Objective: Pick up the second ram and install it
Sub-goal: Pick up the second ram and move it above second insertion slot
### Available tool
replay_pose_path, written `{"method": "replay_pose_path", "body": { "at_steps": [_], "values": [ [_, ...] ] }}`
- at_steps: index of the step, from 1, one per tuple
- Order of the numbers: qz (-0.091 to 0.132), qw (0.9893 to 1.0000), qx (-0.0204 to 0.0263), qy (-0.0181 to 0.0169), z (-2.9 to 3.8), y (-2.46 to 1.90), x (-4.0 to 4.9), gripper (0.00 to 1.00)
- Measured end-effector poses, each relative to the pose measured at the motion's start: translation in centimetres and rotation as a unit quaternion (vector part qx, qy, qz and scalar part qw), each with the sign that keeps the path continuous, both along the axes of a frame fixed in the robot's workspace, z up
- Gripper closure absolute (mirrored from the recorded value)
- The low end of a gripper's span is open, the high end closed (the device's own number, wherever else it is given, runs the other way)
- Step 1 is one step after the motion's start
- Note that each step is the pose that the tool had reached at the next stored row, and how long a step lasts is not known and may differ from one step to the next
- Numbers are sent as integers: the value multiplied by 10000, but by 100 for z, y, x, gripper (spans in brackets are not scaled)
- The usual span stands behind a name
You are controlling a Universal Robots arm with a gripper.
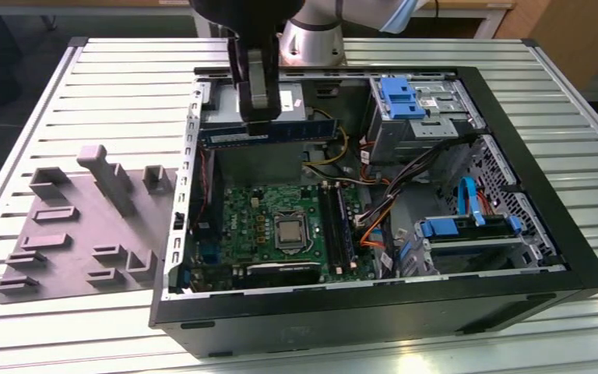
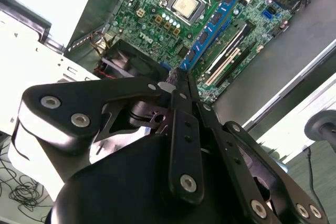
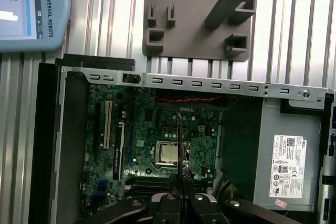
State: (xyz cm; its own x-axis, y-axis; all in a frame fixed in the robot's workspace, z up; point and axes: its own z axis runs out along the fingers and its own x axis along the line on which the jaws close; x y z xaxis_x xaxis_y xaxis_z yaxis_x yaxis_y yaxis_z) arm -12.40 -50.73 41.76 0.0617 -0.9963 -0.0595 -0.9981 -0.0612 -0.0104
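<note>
In the exterior view the second ram point(image 1: 299, 131), a long dark blue stick, hangs level above the open computer case, near the grey power supply point(image 1: 297, 105). My gripper point(image 1: 258, 118) is shut on it near its middle. In the second wrist view the ram point(image 2: 215, 17) runs away from the fingers point(image 2: 181, 95) over the green motherboard point(image 2: 157, 3). The first wrist view sees the ram point(image 3: 180, 140) edge-on as a thin line above the processor socket point(image 3: 168, 153). The black memory slots point(image 1: 335, 226) lie lower in the case, toward the exterior view's right of the socket.
The black case wall point(image 1: 382, 312) rings the motherboard point(image 1: 268, 226). Blue drive brackets point(image 1: 398, 97) and orange cables point(image 1: 377, 226) crowd the exterior view's right. A grey holder tray point(image 1: 81, 226) lies outside the case on the slatted table point(image 1: 122, 93). A control tablet point(image 3: 26, 9) rests nearby.
</note>
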Motion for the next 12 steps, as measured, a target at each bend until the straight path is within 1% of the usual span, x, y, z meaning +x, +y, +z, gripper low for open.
{"method": "replay_pose_path", "body": {
  "at_steps": [6, 12],
  "values": [
    [-1, 10000, 0, 0, -7, 0, 102, 88],
    [0, 10000, 0, 0, -8, 0, 114, 88]
  ]
}}
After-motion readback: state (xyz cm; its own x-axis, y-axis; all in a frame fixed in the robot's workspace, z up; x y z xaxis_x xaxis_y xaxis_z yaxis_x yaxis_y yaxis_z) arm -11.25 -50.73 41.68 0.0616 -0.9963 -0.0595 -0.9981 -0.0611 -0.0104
